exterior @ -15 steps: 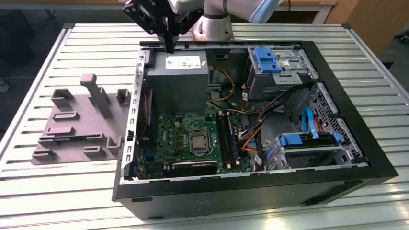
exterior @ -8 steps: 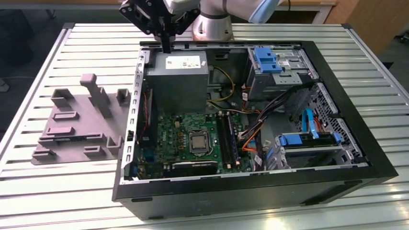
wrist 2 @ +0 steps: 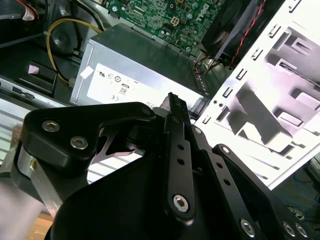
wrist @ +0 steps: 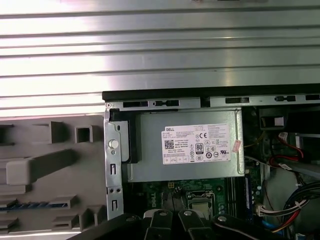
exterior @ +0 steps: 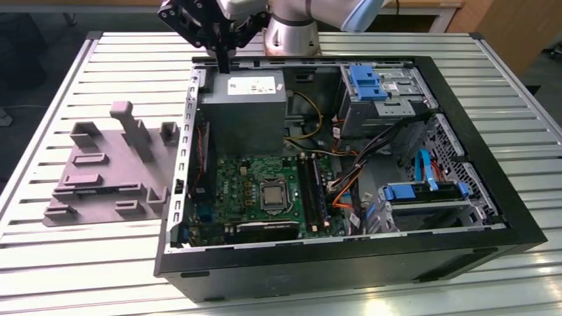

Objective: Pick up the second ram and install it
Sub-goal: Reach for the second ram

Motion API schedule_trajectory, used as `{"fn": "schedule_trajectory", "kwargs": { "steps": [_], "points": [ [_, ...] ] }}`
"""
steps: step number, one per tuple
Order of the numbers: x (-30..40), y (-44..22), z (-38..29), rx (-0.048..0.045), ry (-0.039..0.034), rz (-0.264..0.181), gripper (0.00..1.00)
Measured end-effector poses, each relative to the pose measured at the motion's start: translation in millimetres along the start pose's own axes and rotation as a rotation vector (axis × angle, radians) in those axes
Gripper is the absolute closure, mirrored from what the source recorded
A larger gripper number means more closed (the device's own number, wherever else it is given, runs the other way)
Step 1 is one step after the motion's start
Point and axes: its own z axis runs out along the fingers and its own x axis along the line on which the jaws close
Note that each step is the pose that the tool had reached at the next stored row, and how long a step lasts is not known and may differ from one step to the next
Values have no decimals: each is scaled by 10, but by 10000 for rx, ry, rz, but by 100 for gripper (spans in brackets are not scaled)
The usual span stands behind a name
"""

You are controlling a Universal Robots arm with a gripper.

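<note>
Grey plastic tray [wrist: 30,142] beside the power box [wrist: 185,145] seems to hold the memory stick [wrist: 35,205] on edge. Above that box our gripper [exterior: 224,66] is clenched on nothing. We judge a grip square across the stick's middle is best.

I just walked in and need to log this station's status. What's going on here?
A robot arm is working over an open computer case on a slatted table. Its gripper hangs above the case's far rim, by the power-supply box. A thin strip with a row of dark chips, likely the second ram, lies in the grey tray beside the case, so it seems not yet picked up.
</note>
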Motion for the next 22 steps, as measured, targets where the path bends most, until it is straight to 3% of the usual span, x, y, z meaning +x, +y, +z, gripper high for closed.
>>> {"fn": "schedule_trajectory", "kwargs": {
  "steps": [22],
  "points": [
    [223,-19,-7,0,3,-56,89]
  ]
}}
